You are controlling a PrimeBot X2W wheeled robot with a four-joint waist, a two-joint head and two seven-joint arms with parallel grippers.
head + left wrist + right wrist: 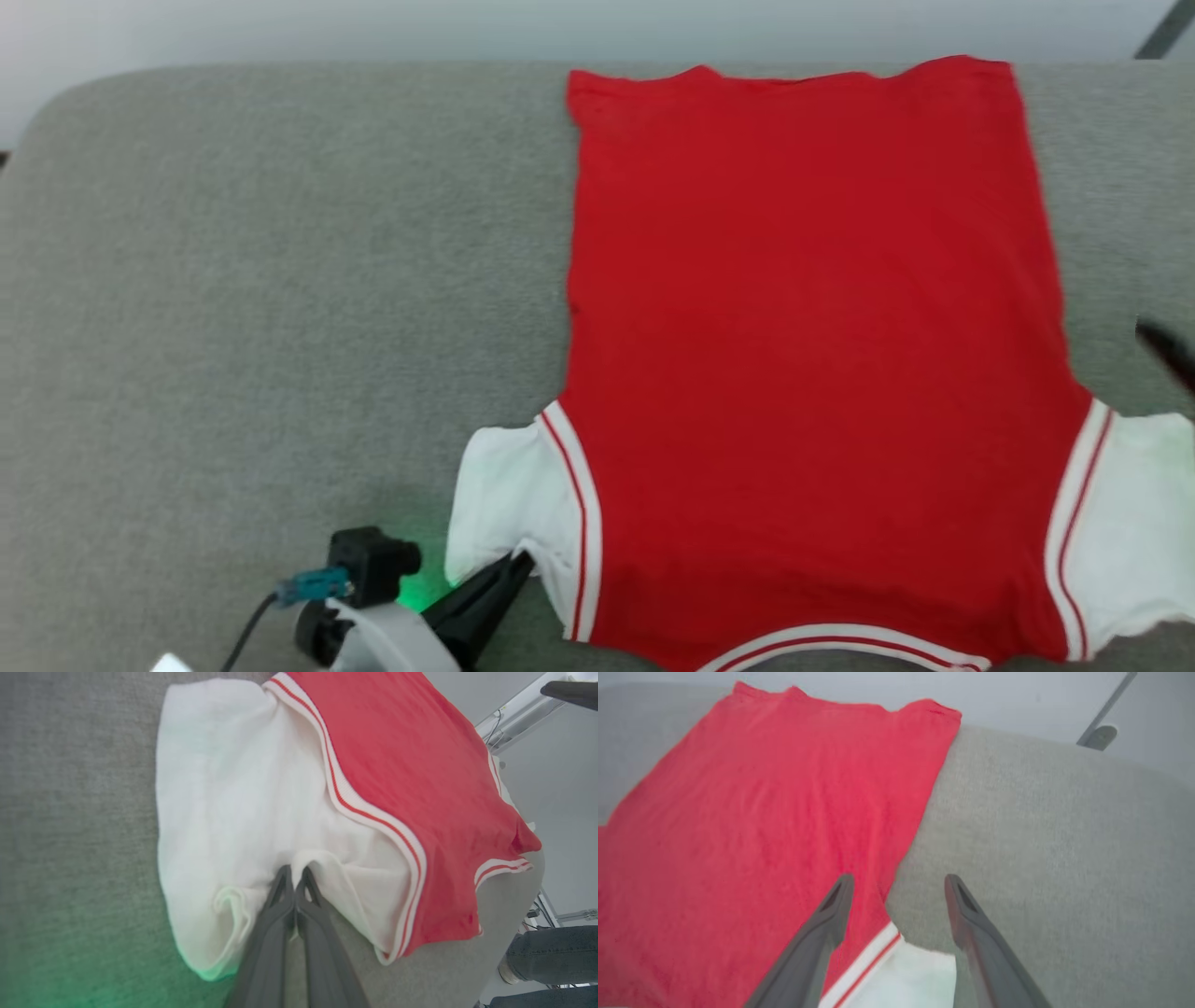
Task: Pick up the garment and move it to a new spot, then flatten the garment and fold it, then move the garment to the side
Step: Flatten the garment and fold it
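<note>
The garment (822, 355), a red T-shirt with white sleeves, lies spread flat on the grey table (280, 308), hem at the far edge and collar trim toward me. My left gripper (518, 563) sits at the lower left with its fingers pressed together on the hem of the white left sleeve (233, 802); the fabric bunches around the fingertips of the left gripper (294, 875). My right gripper (899, 882) hovers open above the seam between the red body and the right sleeve (906, 980), with nothing between its fingers. One dark fingertip of the right gripper (1169, 351) pokes in at the right edge.
Bare grey table surface stretches to the left of the shirt. The table's rounded far edge (280, 70) meets a pale wall. A person's legs in jeans (551, 954) stand beside the table's near edge, below a metal frame (514, 718).
</note>
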